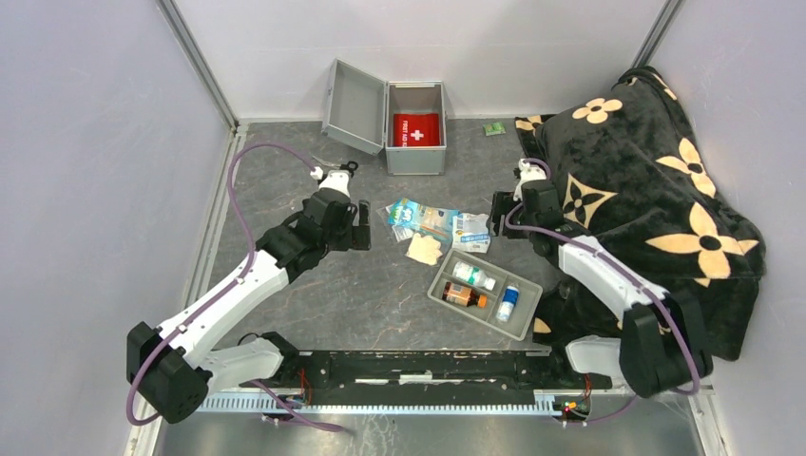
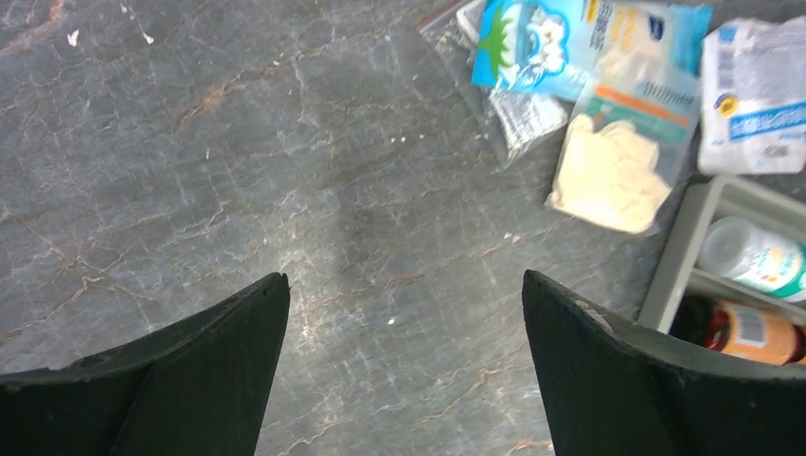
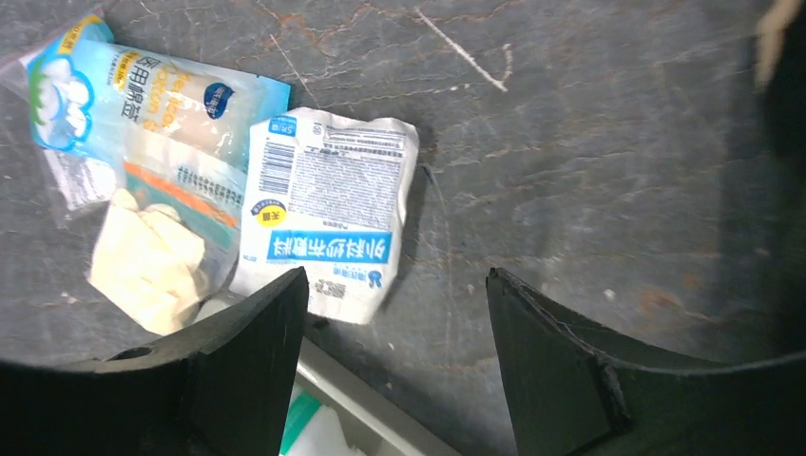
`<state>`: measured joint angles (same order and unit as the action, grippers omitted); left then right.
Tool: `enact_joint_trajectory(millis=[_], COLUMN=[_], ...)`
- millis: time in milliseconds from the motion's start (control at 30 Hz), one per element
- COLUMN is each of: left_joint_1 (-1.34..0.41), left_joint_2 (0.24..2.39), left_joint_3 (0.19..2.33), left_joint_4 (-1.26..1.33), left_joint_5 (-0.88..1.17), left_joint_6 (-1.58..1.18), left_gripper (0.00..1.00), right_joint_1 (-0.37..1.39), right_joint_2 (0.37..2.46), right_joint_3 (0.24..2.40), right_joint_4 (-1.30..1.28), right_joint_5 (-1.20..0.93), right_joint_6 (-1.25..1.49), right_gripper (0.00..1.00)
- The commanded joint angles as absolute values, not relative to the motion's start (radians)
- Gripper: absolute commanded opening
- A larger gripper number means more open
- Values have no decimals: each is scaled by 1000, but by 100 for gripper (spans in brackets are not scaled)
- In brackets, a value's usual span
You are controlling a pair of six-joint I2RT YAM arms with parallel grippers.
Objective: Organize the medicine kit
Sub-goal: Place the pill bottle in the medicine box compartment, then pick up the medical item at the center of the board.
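Surface: dark grey marbled table [image 1: 314, 313], bounded by pale wall panels along its far, left and right edges.
Medicine kit: boxy silver-grey metal medicine kit [image 1: 415, 160] stood at the far edge, about mid-width, touching nothing else on the table. Its hinged lid [image 1: 354, 104] was thrown open to the left.
Contents of kit: flat red pouch [image 1: 417, 129] with a white cross lay inside.
Packets: blue-and-white plastic packet [image 1: 423, 217], white printed packet [image 1: 472, 231] and clear bag of cream gloves [image 1: 424, 249] lay overlapping at mid-table, apart from the kit.
Tray: shallow grey divided plastic tray [image 1: 473, 314] sat askew just nearward of the packets, its far corner touching or under the white printed packet.
Tray contents: white bottle [image 1: 473, 276] with green label, amber bottle [image 1: 463, 296] and small blue-and-white bottle [image 1: 508, 303], each in its own compartment.
Blanket: black plush blanket [image 1: 656, 180] with cream flowers was heaped along the right edge.
Small item: green square [image 1: 492, 128] near the far edge, right of the kit; too small to identify.
Left gripper: left gripper [image 2: 404, 275] hung over bare surface just left of the packets, jaws spread wide, nothing between them.
Right gripper: right gripper [image 3: 397, 271] hung over bare surface beside the white printed packet, jaws apart and holding nothing.
Open room: bare surface showed between the kit and the packets, and across the left half toward the near edge.
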<state>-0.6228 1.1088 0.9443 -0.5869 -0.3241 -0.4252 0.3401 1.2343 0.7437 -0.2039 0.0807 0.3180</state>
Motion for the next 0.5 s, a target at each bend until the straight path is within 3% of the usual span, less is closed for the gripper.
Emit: enact_joint_trajectory(millis=[0,467], left_joint_1=[-615,-615], left_joint_2=[1065,1067], left_joint_3=[883,856], left_joint_4=[-506,-526], left_joint_5=[-305,-384], left_joint_6=[-338,-316], left_gripper=[97,95], right_joint_1=[256,208], right_joint_2=[1337,1543], right_joint_3=[710,686], right_joint_4=[31,123], right_joint_5=[-232,-336], right_joint_6=[433,474], right_gripper=[74,68])
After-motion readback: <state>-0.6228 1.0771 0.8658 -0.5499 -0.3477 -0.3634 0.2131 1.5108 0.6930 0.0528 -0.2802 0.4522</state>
